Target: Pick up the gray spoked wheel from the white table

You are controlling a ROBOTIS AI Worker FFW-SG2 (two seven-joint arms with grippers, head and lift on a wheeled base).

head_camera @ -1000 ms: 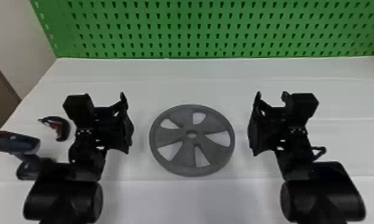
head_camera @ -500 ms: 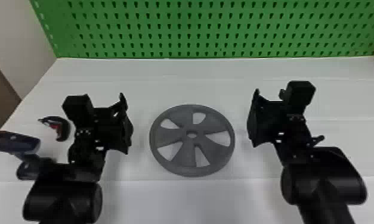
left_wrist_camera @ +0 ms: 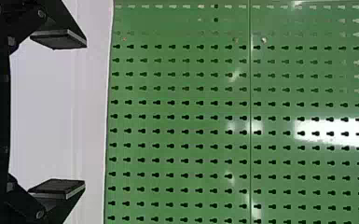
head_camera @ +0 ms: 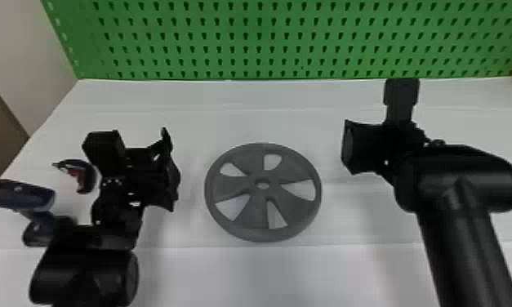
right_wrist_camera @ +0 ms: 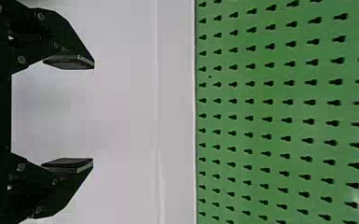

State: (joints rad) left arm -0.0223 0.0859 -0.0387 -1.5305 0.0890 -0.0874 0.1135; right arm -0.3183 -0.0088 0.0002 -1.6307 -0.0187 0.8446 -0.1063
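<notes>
My left gripper (head_camera: 170,169) is to the left of the gray spoked wheel (head_camera: 242,190), apart from it. The wheel lies flat on the white table (head_camera: 267,273), midway between my arms. My right gripper (head_camera: 347,147) is to the wheel's upper right, also apart from it. In the left wrist view, my left gripper (left_wrist_camera: 58,114) stands open with nothing between its fingers. The right wrist view shows my right gripper (right_wrist_camera: 70,114) open too, with bare table behind the gap.
A blue and black power drill (head_camera: 24,195) and a small dark tool with a red part (head_camera: 88,176) lie at the left, beside my left arm. A green pegboard (head_camera: 267,36) rises along the table's back edge.
My right arm has swung and turned: its gripper has shifted slightly, and its wrist and forearm now stand higher in the head view. The left arm and the wheel have stayed put.
</notes>
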